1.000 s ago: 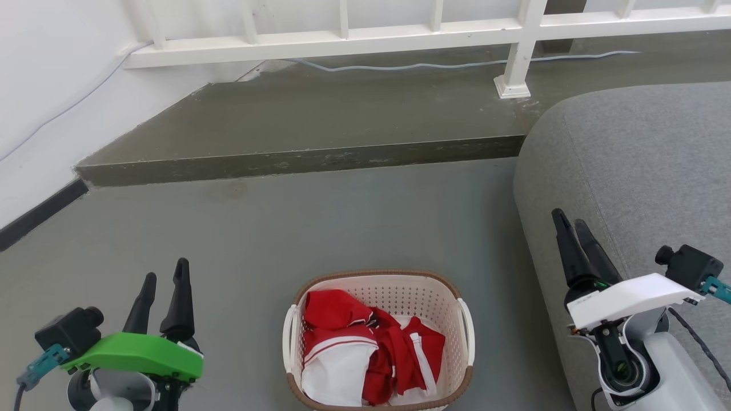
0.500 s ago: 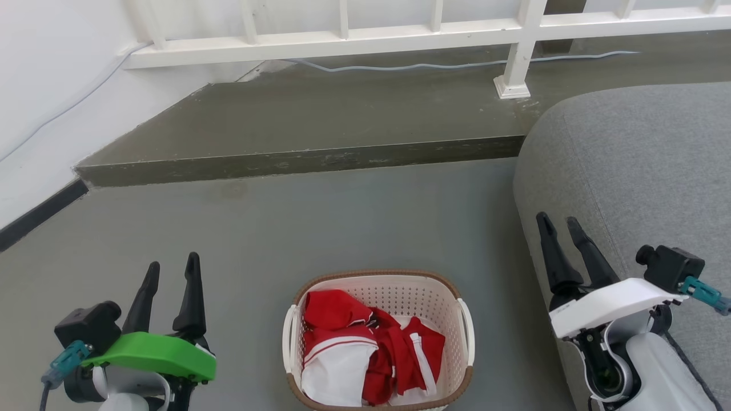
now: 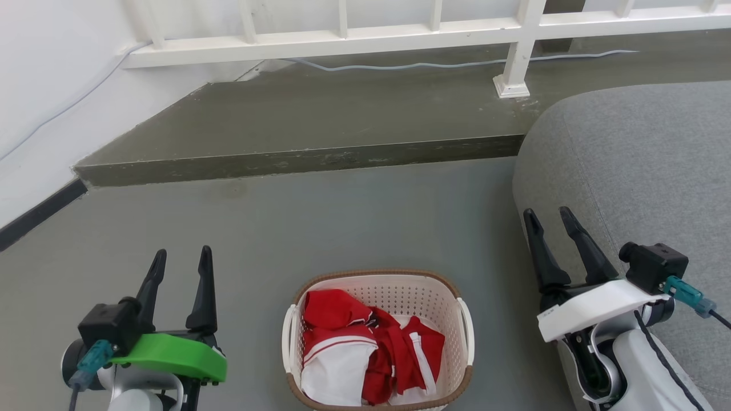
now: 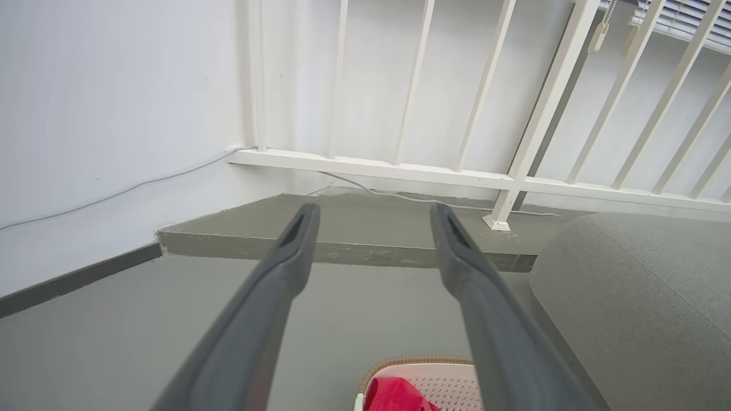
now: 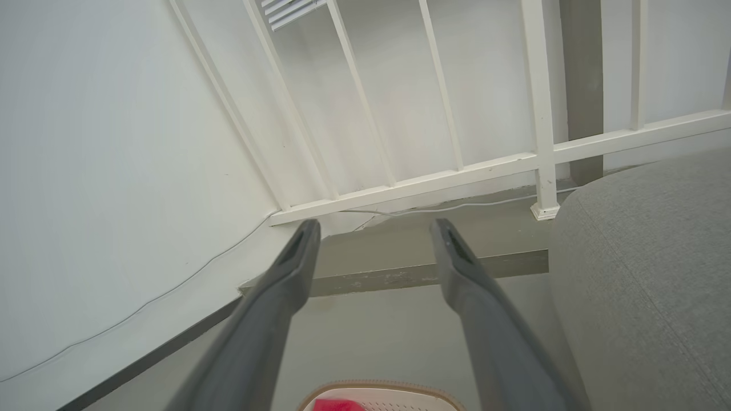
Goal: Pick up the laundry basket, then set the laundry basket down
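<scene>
edged inward since a second ago, fingers still parted wide, left gripper (image 3: pixel 183 252) and right gripper (image 3: pixel 547 212) hang spread and empty either side of the laundry basket (image 3: pixel 394 294), which sits on the grey floor (image 3: pixel 342 217) holding red-and-white clothes (image 3: pixel 354 342); lettering on the right gripper's white cover is illegible.

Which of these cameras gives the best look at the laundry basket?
The head view: the laundry basket sits nearly whole on the floor, both side handles visible, red and white clothes inside. The left wrist view catches its far rim and some red at the bottom edge; the right wrist view likewise.
</scene>
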